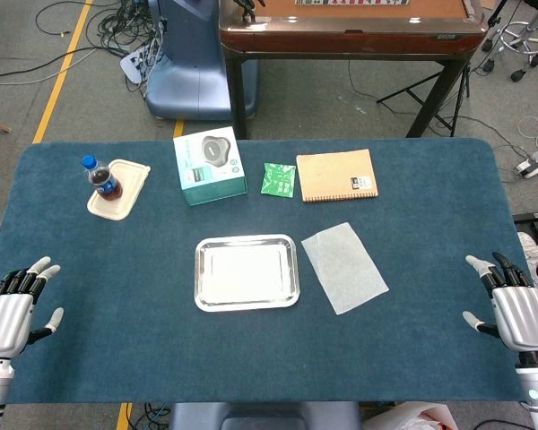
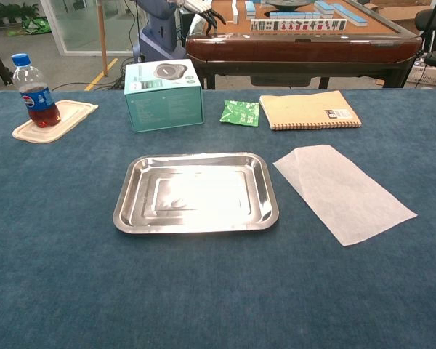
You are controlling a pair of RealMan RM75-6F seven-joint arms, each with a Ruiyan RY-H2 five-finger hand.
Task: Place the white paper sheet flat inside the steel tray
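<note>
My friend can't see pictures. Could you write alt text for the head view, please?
A white paper sheet lies flat on a blue table, just right of an empty steel tray, not yet inside it. The robot's left hand and right hand hover open near the table's side edges. Behind sit a cola bottle on a plate, a teal box, a green packet and a notebook.

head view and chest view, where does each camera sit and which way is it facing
Head view: sits high at the near table edge, looking steeply down on the steel tray and white paper sheet; the left hand and right hand show at the bottom corners, both holding nothing with fingers apart.
Chest view: sits lower, but well above the table top, looking forward across the cloth to the teal box and the room beyond; none of the robot's own body shows.
Shared: tray, paper, box, cola bottle, green packet, notebook.
</note>
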